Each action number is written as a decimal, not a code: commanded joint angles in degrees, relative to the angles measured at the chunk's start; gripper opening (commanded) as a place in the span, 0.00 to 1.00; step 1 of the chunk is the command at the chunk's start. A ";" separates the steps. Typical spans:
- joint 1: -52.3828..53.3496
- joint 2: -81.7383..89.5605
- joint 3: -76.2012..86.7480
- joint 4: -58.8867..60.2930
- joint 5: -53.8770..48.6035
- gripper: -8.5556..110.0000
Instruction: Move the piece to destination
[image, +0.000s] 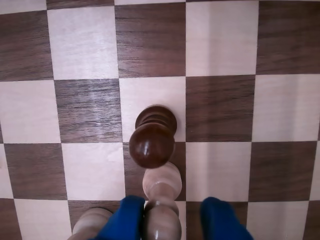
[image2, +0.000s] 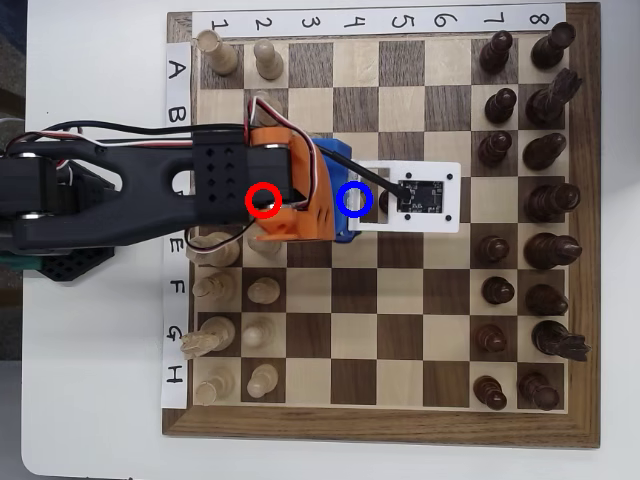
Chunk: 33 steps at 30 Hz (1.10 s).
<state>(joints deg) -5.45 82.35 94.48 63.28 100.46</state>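
Note:
In the wrist view the piece (image: 162, 186), a pale pawn, stands upright between the blue fingertips (image: 126, 217) of my gripper (image: 172, 214). The gripper is open: the left fingertip is at the pawn's side and a clear gap separates the pawn from the right one. A dark brown pawn (image: 152, 142) stands right in front of the pale one, nearly touching it. In the overhead view the blue ring (image2: 355, 184) of the destination lies over the gripper's blue jaw (image2: 333, 160). The square beneath and the piece are hidden there.
Another pale piece (image: 90, 222) shows at the wrist view's bottom left. Overhead, pale pieces (image2: 262, 292) fill the left columns and dark pieces (image2: 497, 290) the right ones. The arm (image2: 150, 195) and white camera mount (image2: 415, 197) cover the board's middle rows; a red ring (image2: 263, 184) lies on the arm.

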 joint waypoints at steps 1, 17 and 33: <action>-1.93 12.48 -0.79 -2.55 32.17 0.29; -5.63 20.04 -7.47 4.92 33.31 0.32; -7.12 28.21 -31.99 23.12 23.29 0.25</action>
<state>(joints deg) -10.46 95.98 83.67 77.70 100.46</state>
